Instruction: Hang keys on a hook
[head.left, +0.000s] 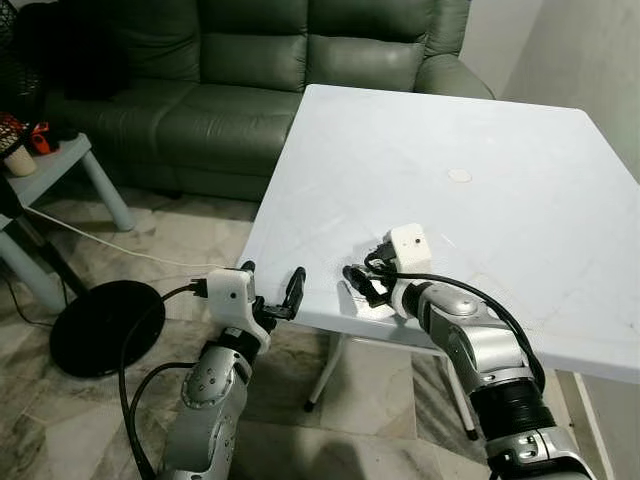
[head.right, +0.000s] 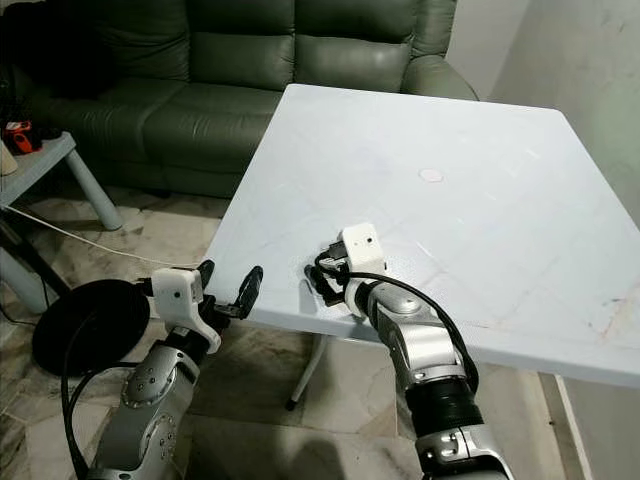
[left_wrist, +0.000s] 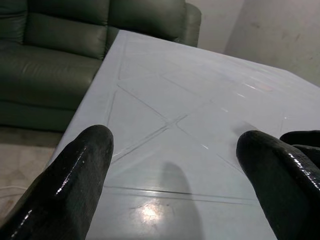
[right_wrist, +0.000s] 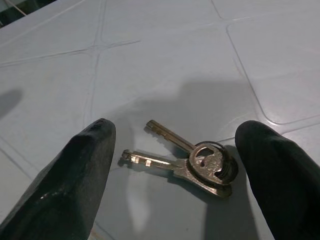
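Two brass keys (right_wrist: 195, 162) on one ring lie flat on the white table (head.left: 480, 130), near its front edge. My right gripper (right_wrist: 175, 165) is open and hovers low over them, with one black finger (right_wrist: 75, 185) on each side and neither touching the keys. In the left eye view the right gripper (head.left: 362, 280) covers the spot where the keys lie. My left gripper (head.left: 271, 284) is open and empty at the table's front left edge, its fingertips (left_wrist: 75, 175) a little above the tabletop.
A dark green sofa (head.left: 250, 70) stands behind the table. At the left are a small pale side table (head.left: 60, 165), a black round base (head.left: 100, 325) on the tiled floor and a white cable (head.left: 110, 245). A small round mark (head.left: 459, 175) sits mid-table.
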